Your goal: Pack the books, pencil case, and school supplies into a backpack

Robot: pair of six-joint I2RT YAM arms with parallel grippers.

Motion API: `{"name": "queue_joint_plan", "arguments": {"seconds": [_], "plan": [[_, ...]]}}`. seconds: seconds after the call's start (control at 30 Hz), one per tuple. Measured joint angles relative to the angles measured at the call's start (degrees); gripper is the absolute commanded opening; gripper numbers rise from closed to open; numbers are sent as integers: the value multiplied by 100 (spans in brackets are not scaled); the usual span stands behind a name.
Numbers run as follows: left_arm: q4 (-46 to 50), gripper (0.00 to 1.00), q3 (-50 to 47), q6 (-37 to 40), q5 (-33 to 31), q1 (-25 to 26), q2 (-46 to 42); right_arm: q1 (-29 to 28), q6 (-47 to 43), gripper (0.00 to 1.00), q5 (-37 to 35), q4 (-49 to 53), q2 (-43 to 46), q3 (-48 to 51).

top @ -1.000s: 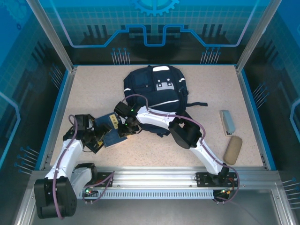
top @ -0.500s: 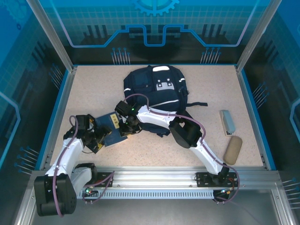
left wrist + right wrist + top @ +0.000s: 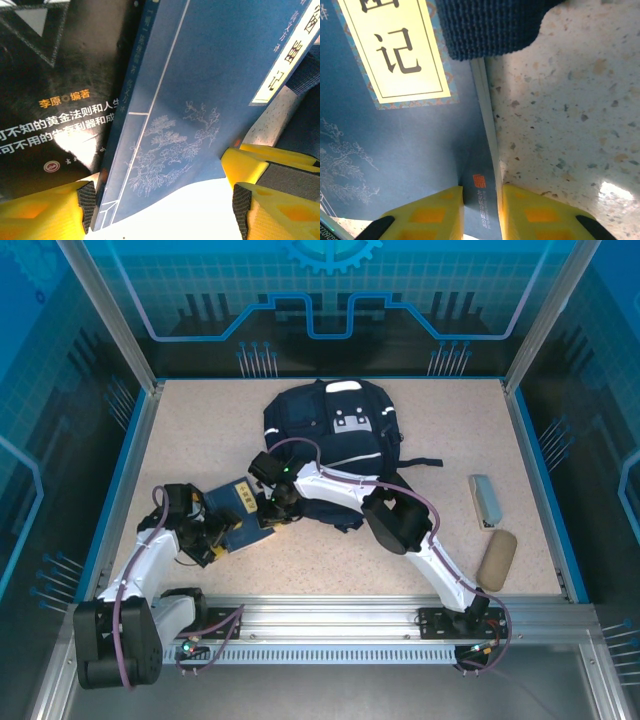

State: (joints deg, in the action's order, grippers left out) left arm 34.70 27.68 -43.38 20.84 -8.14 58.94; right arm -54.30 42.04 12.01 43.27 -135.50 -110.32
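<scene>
The backpack lies on the speckled worktop, just beyond the right claw. The books lie stacked between both claws. The right claw pinches the blue top book's edge, and the left claw stands wide around its corner.

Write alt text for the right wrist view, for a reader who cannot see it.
Two yellow jaws pinch the edge of a dark-blue book bearing a pale yellow title label. Navy knitted fabric overlaps the book's top edge, and speckled beige table lies to its right.
</scene>
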Motion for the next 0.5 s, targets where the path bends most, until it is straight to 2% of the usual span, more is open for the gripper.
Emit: {"name": "queue_joint_plan", "arguments": {"seconds": [0.5], "plan": [[2, 78, 55, -24, -153, 341, 284, 33, 61, 26, 96, -48, 0, 50]]}}
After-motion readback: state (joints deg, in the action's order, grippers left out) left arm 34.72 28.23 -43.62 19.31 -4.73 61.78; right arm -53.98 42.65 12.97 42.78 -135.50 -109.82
